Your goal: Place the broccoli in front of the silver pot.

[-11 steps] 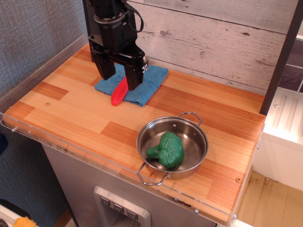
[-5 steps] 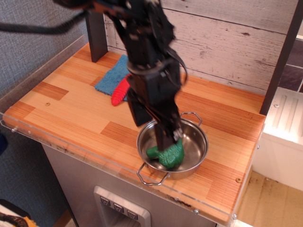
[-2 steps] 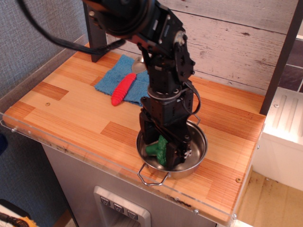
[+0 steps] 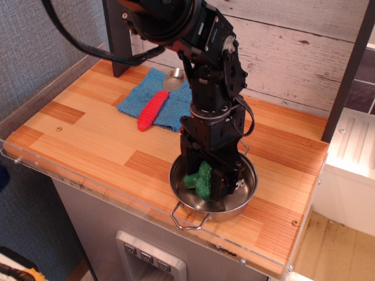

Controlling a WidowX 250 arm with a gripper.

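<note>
The silver pot (image 4: 243, 193) stands near the front edge of the wooden counter, its two wire loop handles at front left and back right. The green broccoli (image 4: 199, 178) is inside the pot, its stem pointing left. My black gripper (image 4: 206, 180) reaches straight down into the pot with its fingers on either side of the broccoli's head. The fingers appear closed on it. The broccoli seems slightly raised off the pot's bottom, though I cannot tell for sure. The arm hides the back part of the pot.
A blue cloth (image 4: 143, 99) lies at the back left with a spoon with a red ridged handle (image 4: 151, 111) and a silver bowl (image 4: 174, 79) on it. A dark post (image 4: 117, 41) stands behind it. A clear plastic rim (image 4: 99, 184) runs along the counter's front edge.
The arm came from over the blue cloth to the pot, lowered into it and closed around the broccoli. Since the last frame the gripper and broccoli shifted slightly right and up.
</note>
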